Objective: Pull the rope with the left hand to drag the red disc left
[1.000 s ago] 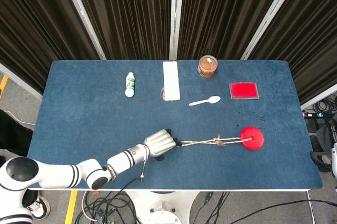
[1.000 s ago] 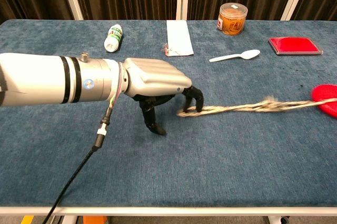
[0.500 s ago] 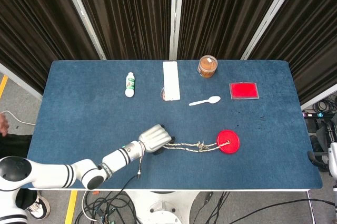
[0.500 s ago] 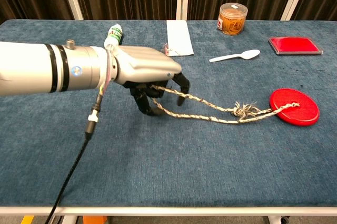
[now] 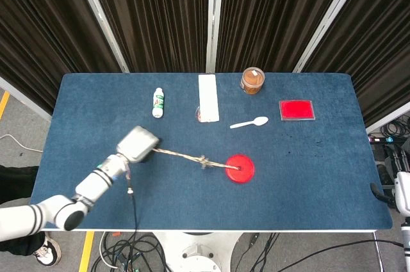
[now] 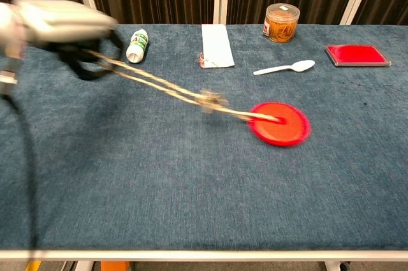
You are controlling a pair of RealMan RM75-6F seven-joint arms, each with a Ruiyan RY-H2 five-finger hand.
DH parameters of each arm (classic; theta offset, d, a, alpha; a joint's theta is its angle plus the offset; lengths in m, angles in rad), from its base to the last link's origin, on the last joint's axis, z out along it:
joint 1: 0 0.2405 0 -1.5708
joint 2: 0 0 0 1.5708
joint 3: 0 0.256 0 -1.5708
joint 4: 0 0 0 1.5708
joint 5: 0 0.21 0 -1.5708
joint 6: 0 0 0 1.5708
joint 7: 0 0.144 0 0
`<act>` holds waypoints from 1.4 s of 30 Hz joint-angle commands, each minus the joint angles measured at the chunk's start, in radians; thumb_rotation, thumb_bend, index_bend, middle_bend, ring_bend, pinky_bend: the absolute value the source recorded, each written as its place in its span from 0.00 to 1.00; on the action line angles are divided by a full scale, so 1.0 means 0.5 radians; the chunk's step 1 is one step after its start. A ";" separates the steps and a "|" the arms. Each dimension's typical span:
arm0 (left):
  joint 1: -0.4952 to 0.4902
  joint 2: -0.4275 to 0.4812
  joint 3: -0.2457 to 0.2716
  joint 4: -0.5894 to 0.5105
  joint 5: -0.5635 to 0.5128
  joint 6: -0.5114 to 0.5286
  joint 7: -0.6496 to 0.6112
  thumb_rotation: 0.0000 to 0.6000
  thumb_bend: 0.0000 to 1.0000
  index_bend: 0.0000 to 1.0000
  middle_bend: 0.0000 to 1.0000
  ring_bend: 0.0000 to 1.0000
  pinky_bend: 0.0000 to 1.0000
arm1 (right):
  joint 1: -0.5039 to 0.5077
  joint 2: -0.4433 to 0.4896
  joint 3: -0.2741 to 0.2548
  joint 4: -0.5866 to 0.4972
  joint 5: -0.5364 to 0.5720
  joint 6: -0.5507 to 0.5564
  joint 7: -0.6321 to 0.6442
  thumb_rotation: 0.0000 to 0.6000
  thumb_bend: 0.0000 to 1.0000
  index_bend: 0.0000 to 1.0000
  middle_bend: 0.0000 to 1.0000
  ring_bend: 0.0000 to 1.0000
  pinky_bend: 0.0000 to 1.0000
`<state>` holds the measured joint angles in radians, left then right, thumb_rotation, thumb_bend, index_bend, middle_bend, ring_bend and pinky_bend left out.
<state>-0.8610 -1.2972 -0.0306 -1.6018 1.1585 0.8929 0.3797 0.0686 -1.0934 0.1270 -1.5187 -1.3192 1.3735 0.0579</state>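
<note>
The red disc (image 5: 240, 169) (image 6: 280, 124) lies flat near the middle of the blue table. A braided rope (image 5: 192, 157) (image 6: 166, 88) runs taut from its centre up and leftward, with a knot partway along. My left hand (image 5: 138, 144) (image 6: 60, 25) grips the rope's far end at the table's left side, raised off the cloth; it is blurred in the chest view. The right hand shows only at the right edge of the head view.
Along the back stand a small white bottle (image 5: 158, 103), a white flat strip (image 5: 208, 97), an amber jar (image 5: 252, 80), a white plastic spoon (image 5: 250, 122) and a red rectangular box (image 5: 296, 109). A black cable hangs from my left forearm (image 5: 96, 184).
My left hand has swept left and back, lifting with the rope held in it. The rope has gone taut and the red disc has slid leftward from the right side to mid-table.
</note>
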 commanded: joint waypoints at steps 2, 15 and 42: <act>0.228 0.239 0.108 -0.031 -0.008 0.176 -0.120 1.00 0.49 0.62 1.00 0.87 0.55 | 0.007 -0.008 -0.002 -0.002 -0.004 -0.005 -0.009 1.00 0.19 0.00 0.00 0.00 0.00; 0.649 0.364 0.025 0.415 0.037 0.653 -0.493 1.00 0.49 0.63 1.00 0.87 0.55 | -0.004 0.026 0.002 -0.044 -0.017 0.039 -0.030 1.00 0.19 0.00 0.00 0.00 0.00; 0.446 0.117 -0.157 0.132 0.542 0.587 -0.494 1.00 0.30 0.61 1.00 0.83 0.55 | 0.036 0.019 -0.008 -0.079 -0.056 0.008 -0.032 1.00 0.19 0.00 0.00 0.00 0.00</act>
<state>-0.6243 -1.2051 -0.1282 -1.5375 1.3812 1.2050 0.1467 0.0857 -1.0856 0.1254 -1.5590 -1.3453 1.3804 0.0398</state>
